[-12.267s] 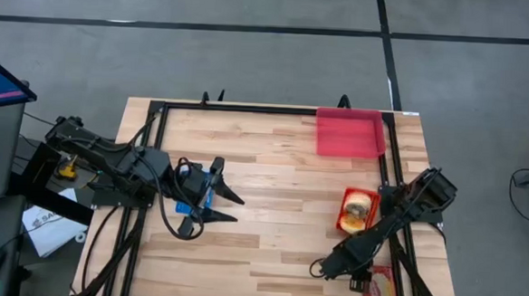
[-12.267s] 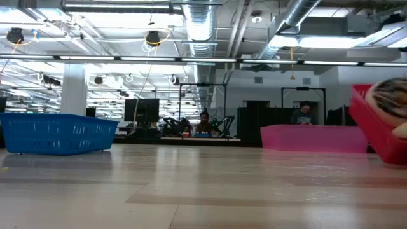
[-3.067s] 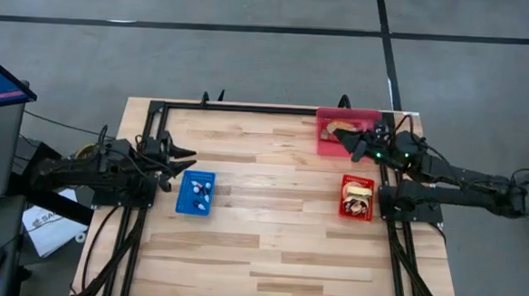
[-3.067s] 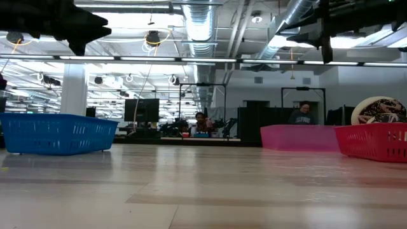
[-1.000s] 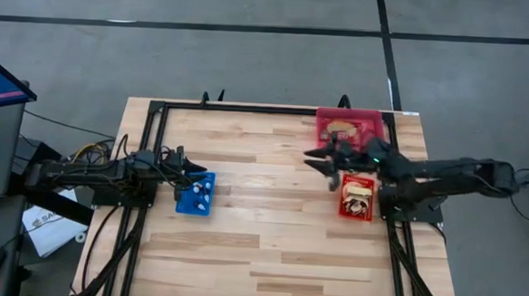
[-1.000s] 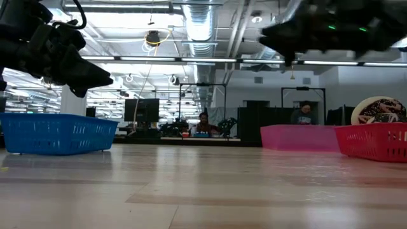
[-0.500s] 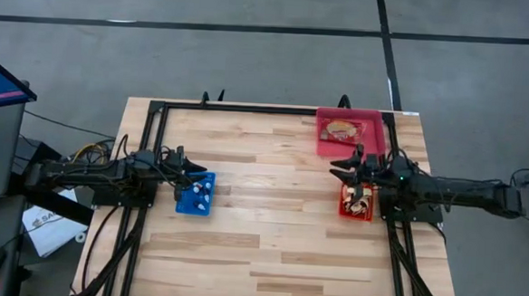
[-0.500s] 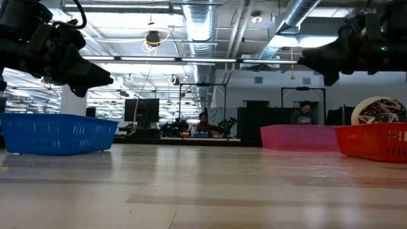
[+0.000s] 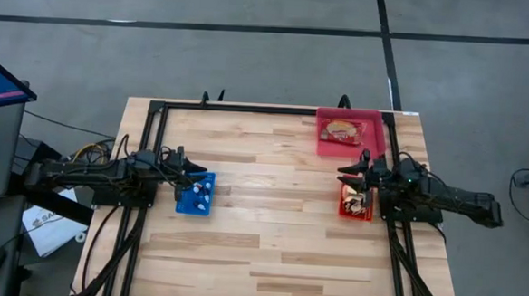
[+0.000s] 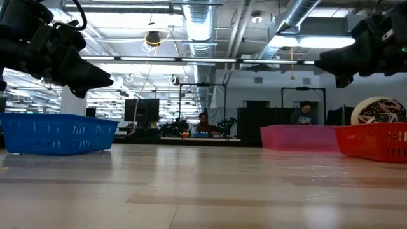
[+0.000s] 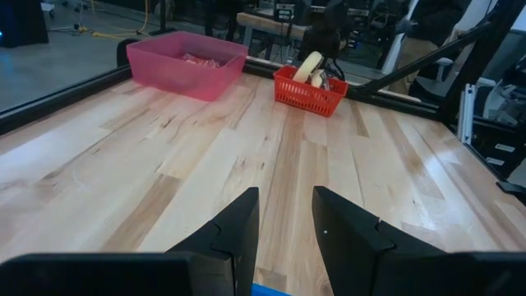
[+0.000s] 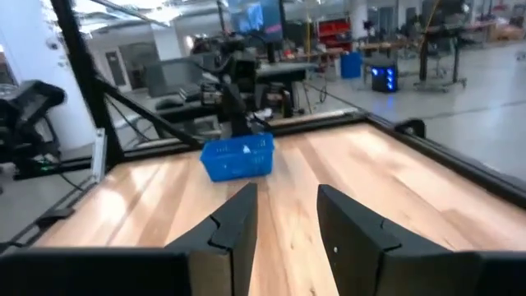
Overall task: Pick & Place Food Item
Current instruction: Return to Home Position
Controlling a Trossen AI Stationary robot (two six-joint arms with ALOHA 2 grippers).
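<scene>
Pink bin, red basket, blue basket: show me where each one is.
Pink bin (image 11: 177, 76), left wrist view, near side wall.
Red basket (image 11: 308, 99), left wrist view, near side wall.
Blue basket (image 10: 57, 135), low view, side wall.

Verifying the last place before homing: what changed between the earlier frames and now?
The red popcorn bag went from the table, right side, into the pink bin. The right gripper let it go and pulled back, open, over the red bin. The left gripper drew back to the blue bin's edge. The pink bin stayed put.

The left arm and the right arm are long, thin and black, with thin cables and two pointy black fingers each.
</scene>
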